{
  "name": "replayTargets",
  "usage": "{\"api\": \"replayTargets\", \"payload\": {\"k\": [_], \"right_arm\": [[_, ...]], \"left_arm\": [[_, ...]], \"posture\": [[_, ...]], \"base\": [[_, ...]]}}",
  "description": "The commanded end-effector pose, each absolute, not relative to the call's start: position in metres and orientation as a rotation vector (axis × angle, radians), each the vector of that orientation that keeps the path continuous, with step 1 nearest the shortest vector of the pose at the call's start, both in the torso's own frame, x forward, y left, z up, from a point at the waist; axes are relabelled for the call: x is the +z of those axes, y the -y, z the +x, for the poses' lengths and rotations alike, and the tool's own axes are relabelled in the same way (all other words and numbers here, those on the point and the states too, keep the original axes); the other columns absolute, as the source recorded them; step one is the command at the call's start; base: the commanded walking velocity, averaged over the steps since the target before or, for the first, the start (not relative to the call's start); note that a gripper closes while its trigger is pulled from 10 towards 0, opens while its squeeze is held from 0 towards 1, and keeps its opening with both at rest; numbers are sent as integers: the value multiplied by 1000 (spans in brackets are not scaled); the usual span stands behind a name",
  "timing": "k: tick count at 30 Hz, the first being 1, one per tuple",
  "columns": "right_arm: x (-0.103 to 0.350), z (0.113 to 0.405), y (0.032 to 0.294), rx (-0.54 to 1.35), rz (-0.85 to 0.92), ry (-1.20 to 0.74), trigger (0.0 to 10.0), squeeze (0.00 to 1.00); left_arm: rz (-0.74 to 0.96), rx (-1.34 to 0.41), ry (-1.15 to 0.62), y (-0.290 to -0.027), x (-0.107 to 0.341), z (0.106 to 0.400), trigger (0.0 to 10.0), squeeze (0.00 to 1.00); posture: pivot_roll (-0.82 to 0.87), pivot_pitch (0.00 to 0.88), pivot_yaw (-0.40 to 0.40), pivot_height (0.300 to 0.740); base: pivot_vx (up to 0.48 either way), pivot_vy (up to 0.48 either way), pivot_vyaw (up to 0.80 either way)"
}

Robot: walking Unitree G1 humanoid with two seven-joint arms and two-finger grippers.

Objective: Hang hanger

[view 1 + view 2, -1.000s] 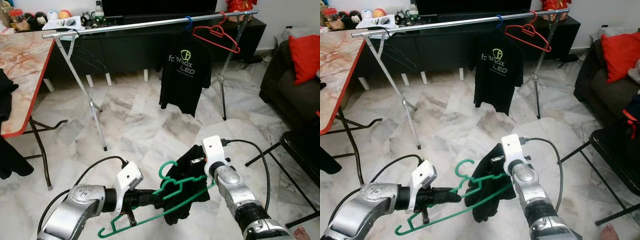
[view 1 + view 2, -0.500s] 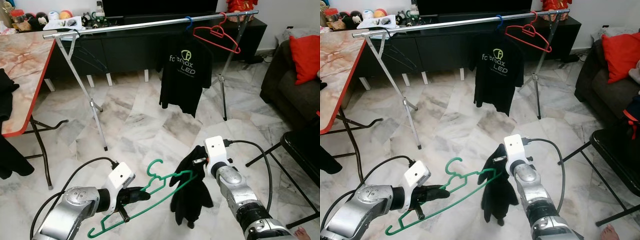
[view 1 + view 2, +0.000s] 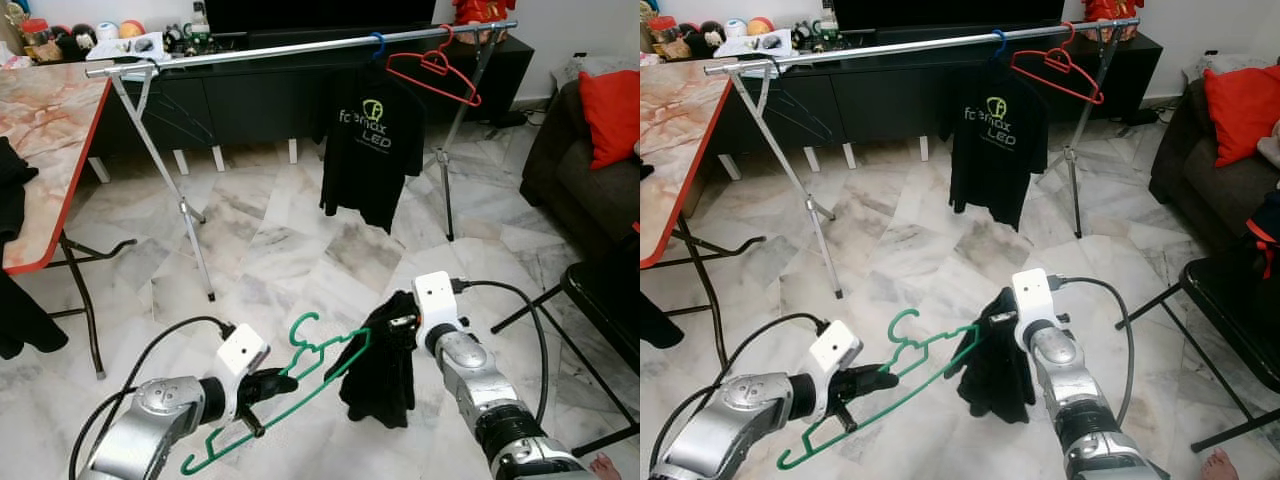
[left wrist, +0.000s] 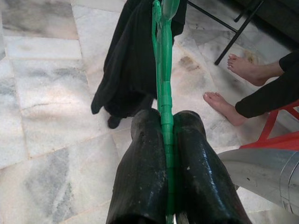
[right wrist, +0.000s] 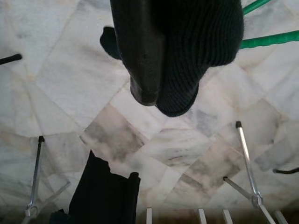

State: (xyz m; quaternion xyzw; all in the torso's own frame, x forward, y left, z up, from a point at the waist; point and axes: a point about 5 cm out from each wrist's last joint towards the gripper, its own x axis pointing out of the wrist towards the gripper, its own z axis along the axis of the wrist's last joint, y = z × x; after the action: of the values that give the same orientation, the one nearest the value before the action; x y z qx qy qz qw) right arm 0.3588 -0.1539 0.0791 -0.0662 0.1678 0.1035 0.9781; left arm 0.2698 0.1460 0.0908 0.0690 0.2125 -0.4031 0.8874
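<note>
The left hand [image 3: 268, 385] is low over the marble floor [image 3: 270, 240]. Its two black fingers [image 4: 145, 172] are squeezed tight on the thin bar of a green hanger [image 3: 290, 385]. The hanger tilts, with its hook [image 3: 303, 325] up high and its far end in front of a black cloth [image 3: 385, 355].

The right hand [image 3: 400, 325] is just beside the hanger's far end. It holds the black cloth, which hangs down in a bunch above the floor. One black finger [image 5: 140, 51] shows in the right wrist view, pressed against the dark knit cloth [image 5: 196, 37]. The other finger is hidden by the cloth, so how far apart they are is hard to tell.

Farther back stands a metal clothes rail [image 3: 300, 45]. A black T-shirt [image 3: 368, 150] with writing hangs on it from a blue hook, and an empty red hanger [image 3: 432, 70] hangs next to it. A marble-look surface [image 3: 45, 130] with a red edge is on the left.

In the left wrist view, a person's bare feet [image 4: 233, 88] stand on the floor, cut off by the edge.
</note>
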Motion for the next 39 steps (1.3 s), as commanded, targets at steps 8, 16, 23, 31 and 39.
{"api": "replayTargets", "payload": {"k": [8,16,23,31,39], "right_arm": [[92,365,160,176,-56,-300,10000,0],[100,369,157,175,-13,-286,10000,0],[96,366,156,167,34,-313,10000,0],[104,371,151,156,60,-294,10000,0],[108,372,147,148,90,-289,10000,0]], "left_arm": [[119,-861,-464,-149,87,265,10000,0],[172,-771,-464,-154,81,271,10000,0],[145,-830,-466,-150,82,268,10000,0],[34,-970,-457,-140,90,256,10000,0],[108,-769,-401,-146,88,276,10000,0]], "posture": [[21,136,4,721],[20,138,2,721],[21,134,1,721],[22,123,-1,721],[25,122,-3,721]], "base": [[0,0,0],[0,0,0],[0,0,0],[0,0,0],[0,0,0]]}}
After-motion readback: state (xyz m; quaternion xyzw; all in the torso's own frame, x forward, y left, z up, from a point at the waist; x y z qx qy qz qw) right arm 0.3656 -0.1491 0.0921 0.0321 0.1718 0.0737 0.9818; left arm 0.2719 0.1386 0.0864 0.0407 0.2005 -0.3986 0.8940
